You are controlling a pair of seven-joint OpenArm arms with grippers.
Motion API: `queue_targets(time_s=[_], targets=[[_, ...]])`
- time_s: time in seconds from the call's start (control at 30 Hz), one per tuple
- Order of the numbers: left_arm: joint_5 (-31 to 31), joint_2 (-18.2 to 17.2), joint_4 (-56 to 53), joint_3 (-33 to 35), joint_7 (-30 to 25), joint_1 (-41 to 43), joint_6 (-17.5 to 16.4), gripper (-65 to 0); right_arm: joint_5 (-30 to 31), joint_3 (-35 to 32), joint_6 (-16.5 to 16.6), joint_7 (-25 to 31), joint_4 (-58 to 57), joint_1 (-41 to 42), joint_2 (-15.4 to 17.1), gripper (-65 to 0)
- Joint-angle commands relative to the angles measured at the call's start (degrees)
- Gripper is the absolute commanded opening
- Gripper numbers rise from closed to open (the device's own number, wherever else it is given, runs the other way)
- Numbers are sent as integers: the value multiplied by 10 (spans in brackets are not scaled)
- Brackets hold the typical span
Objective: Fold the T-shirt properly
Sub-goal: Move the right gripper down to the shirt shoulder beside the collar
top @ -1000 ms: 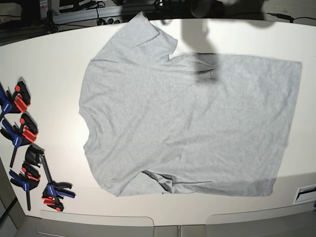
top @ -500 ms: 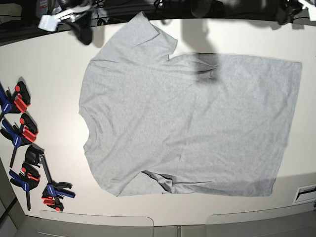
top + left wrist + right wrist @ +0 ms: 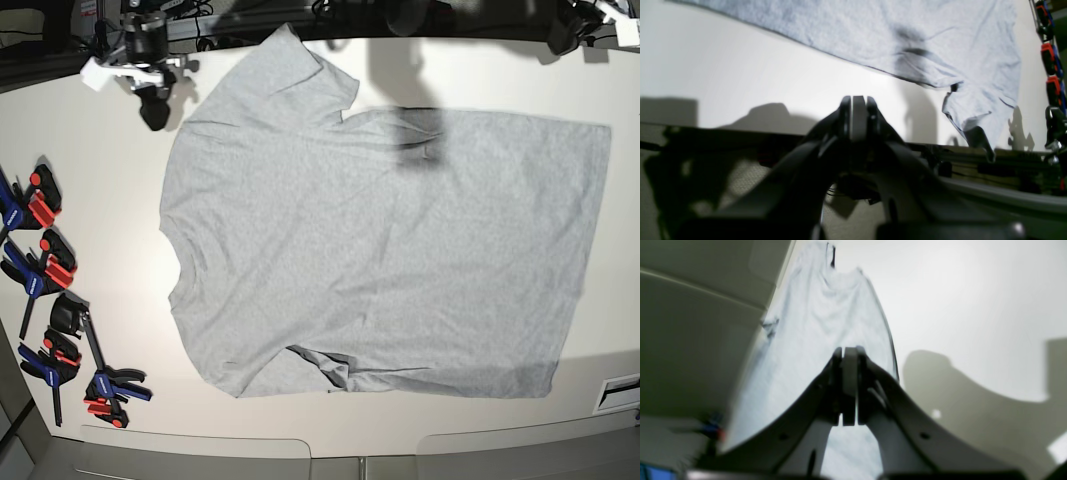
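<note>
Lying flat on table [image 3: 100,200]: T-shirt [image 3: 390,250], both end effectors closed

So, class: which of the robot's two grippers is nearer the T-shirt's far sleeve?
Right. The right gripper hangs over bare table just beside the T-shirt, near that sleeve. The left gripper sits at the table's far edge, beyond the hem corner.

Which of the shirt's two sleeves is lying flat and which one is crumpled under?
On the T-shirt, the sleeve at the base view's top lies flat; the bottom sleeve is bunched and folded.
</note>
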Motion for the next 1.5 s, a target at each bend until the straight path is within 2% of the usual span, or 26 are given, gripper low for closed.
queue_targets(time_s=[0.0, 0.17, 0.23, 0.27, 0.33, 0.37, 0.4, 0.47, 0.6, 0.73, 1.13, 1.23, 1.3, 1.47], targets=[[-9, -2, 7, -4, -8, 8, -8, -650, -10, 3, 12, 9, 12, 0, -6, -650], [-3, -3, 7, -4, -8, 5, -8, -650, -85, 3, 15, 8, 13, 23, -20, -650], [-3, -3, 7, -4, -8, 5, -8, -605, -126, 3, 15, -7, 13, 32, -19, -650], [-3, -4, 7, -4, -8, 5, -8, -572, -143, 3, 15, -22, 13, 37, -19, -609], [-3, -6, 7, -4, -7, 5, -8, -517, -154, 3, 14, -37, 13, 43, -19, -373], [-3, -7, 7, -4, -6, 5, -8, -497, -154, 3, 5, -36, 13, 47, -19, -307], [-3, -8, 7, -4, -6, 4, -8, -483, -154, 3, -9, -36, 13, 52, -17, -297], [2, -9, 7, -4, -6, 1, -8, -479, -160, 3, -26, -39, 13, 63, -14, -298], [25, -15, 7, -4, -4, -5, -8, -479, -165, 3, -27, -78, 12, 89, -2, -298], [27, -15, 7, -4, -3, -5, -8, -479, -165, 4, -67, -83, 12, 95, -1, -298], [24, -15, 7, -4, -2, -5, -8, -479, -164, 3, -65, -120, -48, 117, 4, -299], [25, -15, 7, -4, -2, -5, -8, -479, -160, 3, -50, -132, -67, 127, 7, -299], [25, -15, 7, -4, -2, -5, -8, -479, -158, -7, -36, -139, -67, 127, 7, -299], [24, -15, 7, -4, -5, -5, -8, -479, -163, -55, -36, -151, -67, 127, 8, -299]])
